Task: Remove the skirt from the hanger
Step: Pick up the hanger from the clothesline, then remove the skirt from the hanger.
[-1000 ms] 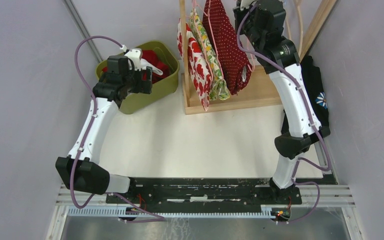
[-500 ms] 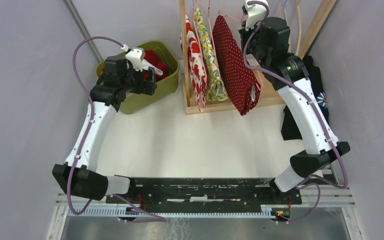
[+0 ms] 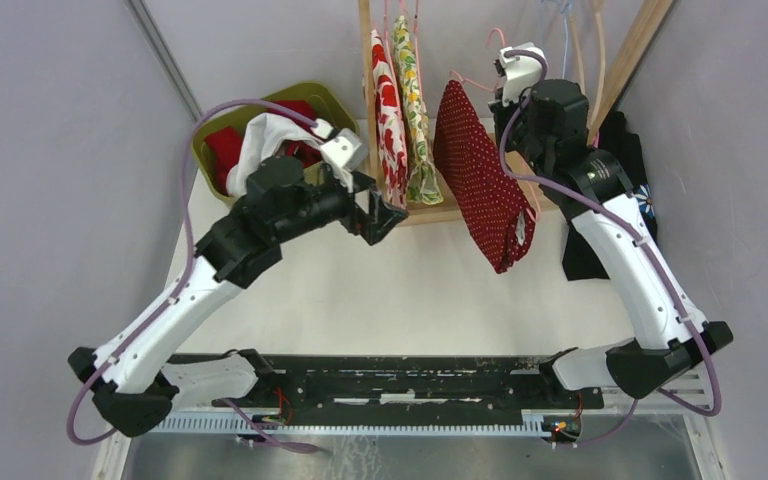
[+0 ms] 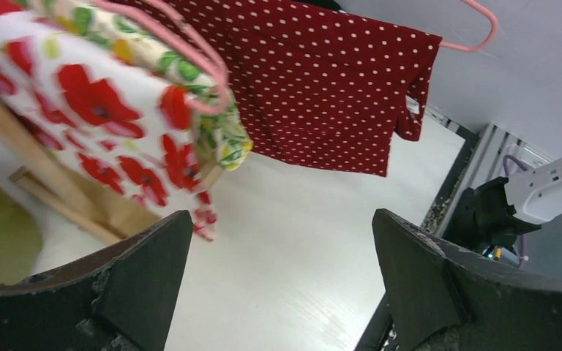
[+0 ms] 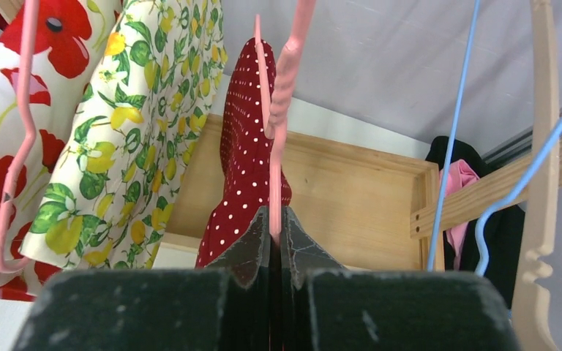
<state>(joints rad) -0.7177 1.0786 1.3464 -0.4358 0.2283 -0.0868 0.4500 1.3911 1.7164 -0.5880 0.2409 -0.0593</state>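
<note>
My right jaws clamp the pink hanger (image 5: 273, 175), dotted skirt (image 3: 480, 190) draped beneath them — my left jaws gape, skirt ahead. Next, I judge: grip its hem, tug free.

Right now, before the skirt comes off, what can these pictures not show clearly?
- How the red dotted skirt sits on the pink hanger: too small in the top view, edge-on in the right wrist view, partly behind the floral skirts in the left wrist view.
- Contents of the green bin: the left arm covers part, top view.
- The black garment: the right arm crosses it, top view.
- Rail of the wooden rack: cut off by the top edge, top view.
</note>
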